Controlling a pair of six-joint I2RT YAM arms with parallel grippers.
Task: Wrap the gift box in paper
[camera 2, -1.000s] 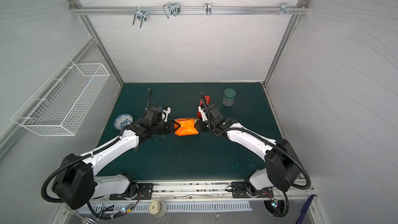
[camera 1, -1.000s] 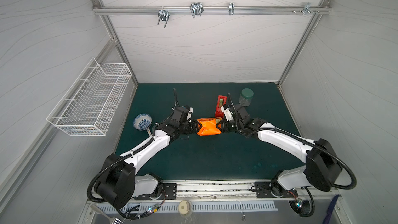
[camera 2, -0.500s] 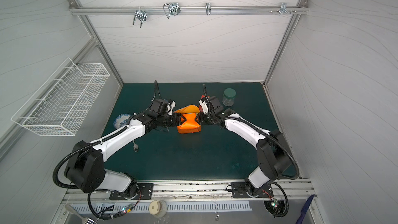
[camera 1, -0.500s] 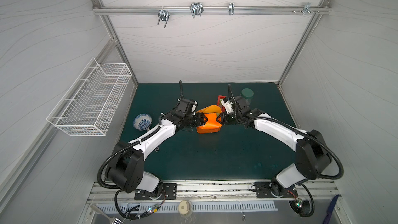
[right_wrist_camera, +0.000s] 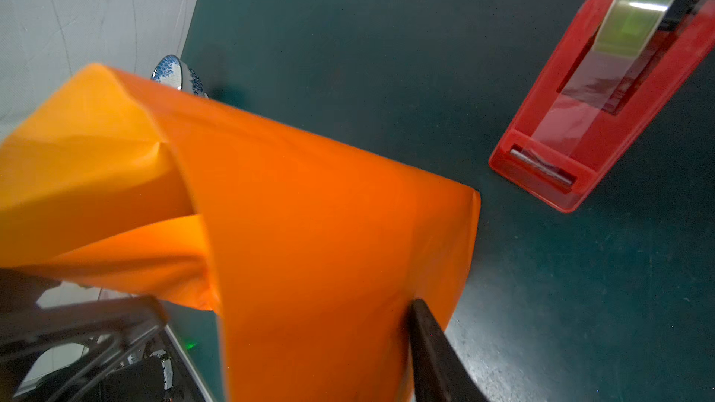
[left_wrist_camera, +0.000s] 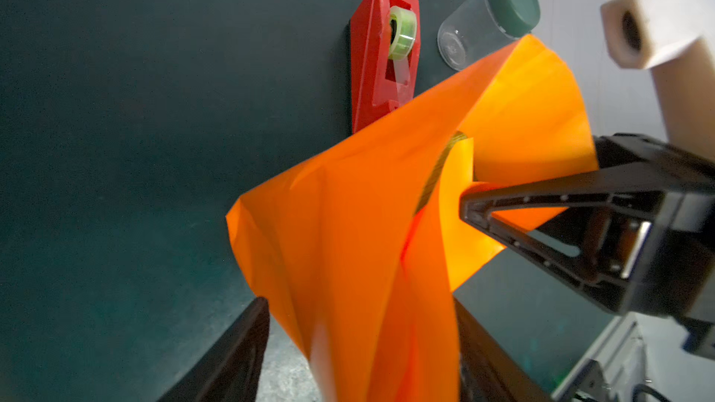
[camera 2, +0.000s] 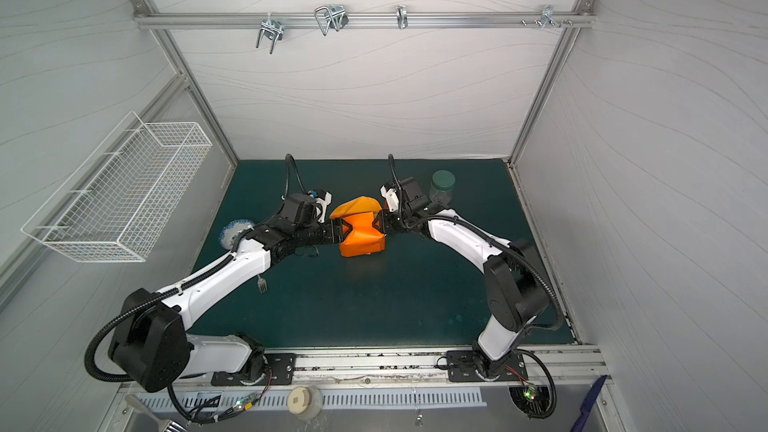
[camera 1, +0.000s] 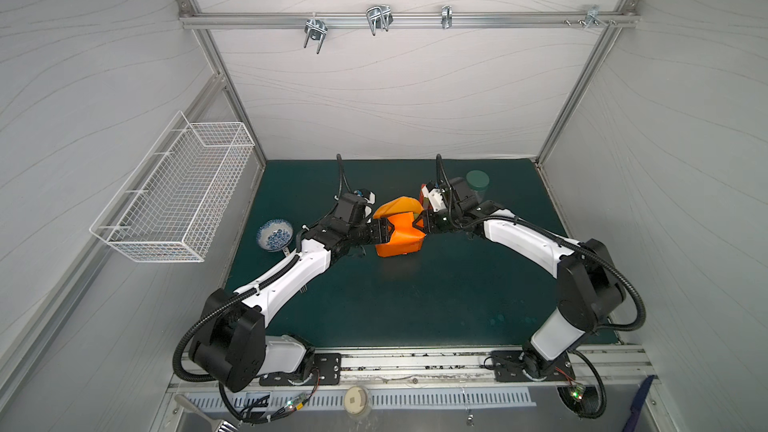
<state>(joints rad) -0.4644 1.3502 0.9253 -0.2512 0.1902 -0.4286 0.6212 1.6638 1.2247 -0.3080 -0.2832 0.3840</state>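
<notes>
The orange paper (camera 1: 399, 236) (camera 2: 360, 238) is folded round the gift box, tipped up on edge at the middle of the mat. A yellower flap stands loose at its back. Only an olive sliver of the gift box (left_wrist_camera: 439, 172) shows between folds. My left gripper (camera 1: 388, 230) (camera 2: 343, 230) (left_wrist_camera: 360, 301) is open. Its fingers straddle the bundle's left end, and mat shows between one finger and the paper. My right gripper (camera 1: 417, 224) (camera 2: 378, 224) is part open on the right end. One finger (right_wrist_camera: 429, 342) presses the paper, which hides the other.
A red tape dispenser (left_wrist_camera: 371, 71) (right_wrist_camera: 603, 110) and a clear jar with a green lid (camera 1: 477, 184) (camera 2: 442, 184) stand just behind the bundle. At the left are a blue-and-white bowl (camera 1: 275, 234) and a fork (camera 2: 262, 282). A wire basket (camera 1: 174, 193) hangs on the left wall.
The bundle lay flat between both grippers; it has since been tipped up and carried slightly toward the back. A paper flap has sprung up. The left jaws have widened.
</notes>
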